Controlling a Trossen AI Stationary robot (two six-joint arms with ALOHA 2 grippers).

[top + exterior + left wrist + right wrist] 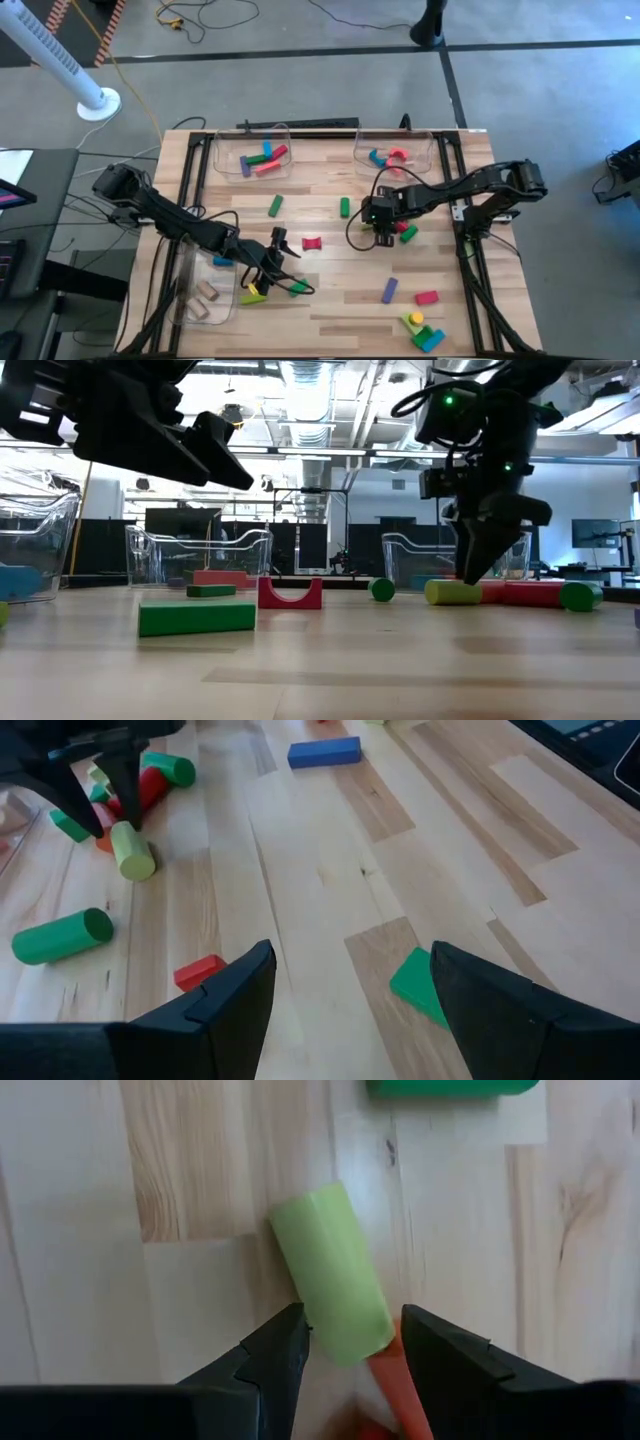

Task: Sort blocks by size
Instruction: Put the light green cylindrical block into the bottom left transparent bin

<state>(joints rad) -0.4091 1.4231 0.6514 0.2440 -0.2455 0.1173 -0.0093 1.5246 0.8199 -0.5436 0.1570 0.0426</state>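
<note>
The right hand (pixel 384 232) is hanging just right of the frame's middle in the high view, its fingers (pixel 268 1355) parted and reaching down on either side of a pale green cylinder (pixel 333 1274) that is lying on the table (pixel 330 290). In the right wrist view the cylinder's near end is sitting between the two fingertips, with an orange block (pixel 400 1390) lying just under that end; whether the fingers are touching the cylinder cannot be told. A red cylinder (pixel 535 595) and a green cylinder (pixel 580 596) are lying close beside it in the low view.

The left hand (pixel 272 258) is hovering at the lower left of the high view, its fingers spread wide and holding nothing, above a green bar (pixel 420 985) and a yellow block (pixel 254 293). A red arch (pixel 312 243) is resting between the two hands.

More blocks are lying scattered toward the lower right, among them a purple bar (pixel 389 290). Clear bins (pixel 250 152) along the top edge are holding several blocks.
</note>
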